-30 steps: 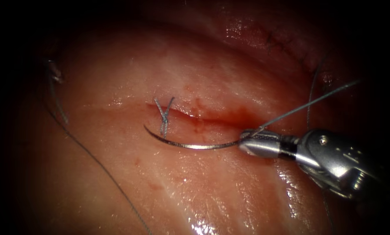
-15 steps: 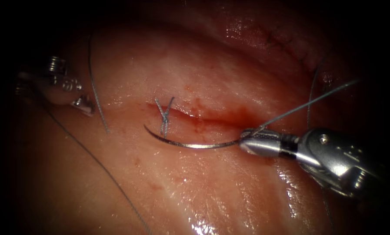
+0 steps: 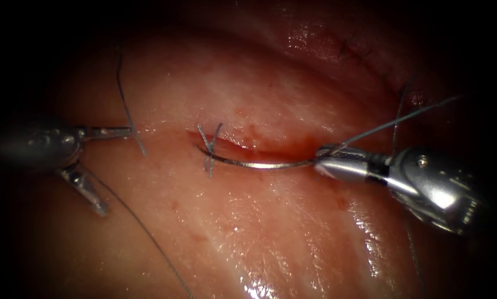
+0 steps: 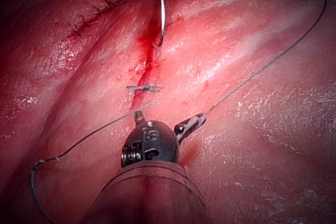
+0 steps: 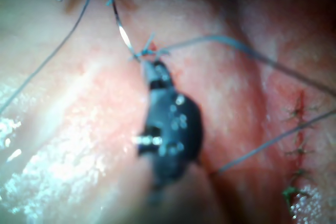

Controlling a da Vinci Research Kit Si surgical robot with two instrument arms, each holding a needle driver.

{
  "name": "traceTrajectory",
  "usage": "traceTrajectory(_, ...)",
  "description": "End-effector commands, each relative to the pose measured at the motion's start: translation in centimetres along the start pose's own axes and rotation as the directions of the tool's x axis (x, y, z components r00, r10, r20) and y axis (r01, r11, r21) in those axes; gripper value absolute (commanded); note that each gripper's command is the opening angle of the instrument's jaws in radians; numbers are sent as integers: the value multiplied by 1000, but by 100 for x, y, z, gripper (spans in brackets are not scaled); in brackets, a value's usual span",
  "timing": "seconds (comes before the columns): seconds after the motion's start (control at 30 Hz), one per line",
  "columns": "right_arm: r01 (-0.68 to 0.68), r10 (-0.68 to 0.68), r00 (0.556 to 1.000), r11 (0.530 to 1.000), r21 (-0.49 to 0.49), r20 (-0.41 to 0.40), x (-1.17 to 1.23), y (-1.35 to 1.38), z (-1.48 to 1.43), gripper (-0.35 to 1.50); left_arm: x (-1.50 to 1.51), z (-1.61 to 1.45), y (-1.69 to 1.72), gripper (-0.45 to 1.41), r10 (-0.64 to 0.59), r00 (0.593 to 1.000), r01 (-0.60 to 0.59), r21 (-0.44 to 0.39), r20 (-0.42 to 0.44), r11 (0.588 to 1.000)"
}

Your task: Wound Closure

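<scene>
Right tool [image 3: 328, 160] grips the needle [image 3: 259, 164] at its swaged end, jaws closed on it. The needle lies lengthwise along the cut [image 3: 270, 152], above the tissue [image 3: 270, 232] — point beside the tied stitch [image 3: 209, 148]. Left tool [image 3: 101, 166], jaws wide and empty, stands left of the point — the nearer free arm.

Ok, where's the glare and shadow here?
Endoscope view: glare on the wet tissue and the right tool, shut on the tail end of the needle, which lies along the cut, apparently outside the tissue; open, empty left tool in shadow. Left wrist view: glare on the wet tissue, dark edges.
</scene>
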Motion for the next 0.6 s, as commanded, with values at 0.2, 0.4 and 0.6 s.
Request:
traceTrajectory(0.2,155,-159,984,986,57,80,11,-4,9,-35,45,27,3,86,-82,991,70,-106,-107,992)
traceTrajectory(0.4,208,-212,975,976,65,71,17,-16,10,-35,78,44,-7,94,-83,979,64,-109,-187,992)
traceTrajectory(0.6,121,-121,993,992,21,-3,17,-19,7,-35,65,61,-6,91,-62,969,43,-86,-239,995)
